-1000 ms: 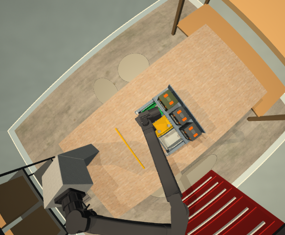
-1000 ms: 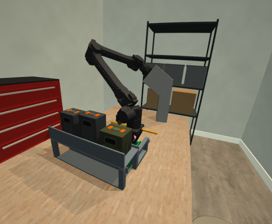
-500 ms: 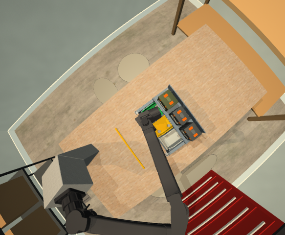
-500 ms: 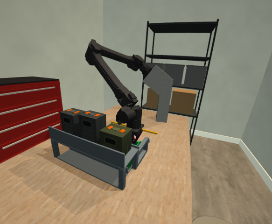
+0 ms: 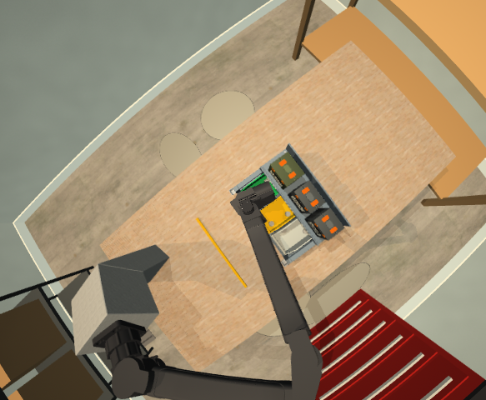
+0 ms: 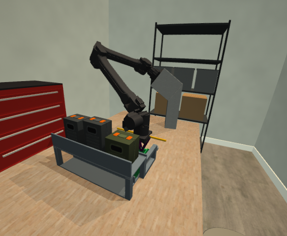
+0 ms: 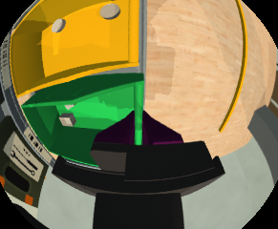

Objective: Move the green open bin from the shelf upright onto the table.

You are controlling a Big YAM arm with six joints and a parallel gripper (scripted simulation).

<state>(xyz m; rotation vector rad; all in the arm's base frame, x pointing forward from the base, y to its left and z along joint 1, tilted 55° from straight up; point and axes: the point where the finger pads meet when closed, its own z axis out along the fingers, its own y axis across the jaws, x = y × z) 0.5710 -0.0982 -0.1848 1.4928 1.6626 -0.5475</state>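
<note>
Green bin: the green bin [image 5: 253, 182] [image 6: 145, 151] [image 7: 96, 112] is seated in an end bay of the low shelf [image 5: 320, 187] [image 6: 92, 156] [image 7: 142, 29], beside the yellow bin [image 5: 277, 211] [image 7: 86, 38].
Gripper: the front wall of the green bin is pinched between the 2 dark purple fingers of the gripper [image 6: 143, 145] [image 7: 139, 114], with 1 finger inside the wall and 1 outside.
Parts: 1 small grey part [image 7: 67, 119] can be made out inside the green bin, and a 2nd pale piece seems to be partly hidden; a full count cannot be given.
Olive case: the olive case [image 5: 287, 170] [image 6: 123, 146] [image 7: 14, 176] is borne by the shelf behind the green bin.
Done: the grip appears to have been secured, which is judged to be the early part of the task.
Left: the bin is yet to be lifted out, carried level and set upright on the table [image 5: 385, 107] [image 6: 176, 177] [image 7: 191, 72], with its contents kept in.
Yellow strip: open wood is seen between the shelf and the yellow strip [image 5: 221, 252] [image 6: 158, 138] [image 7: 245, 52]; a landing spot could be found there.
</note>
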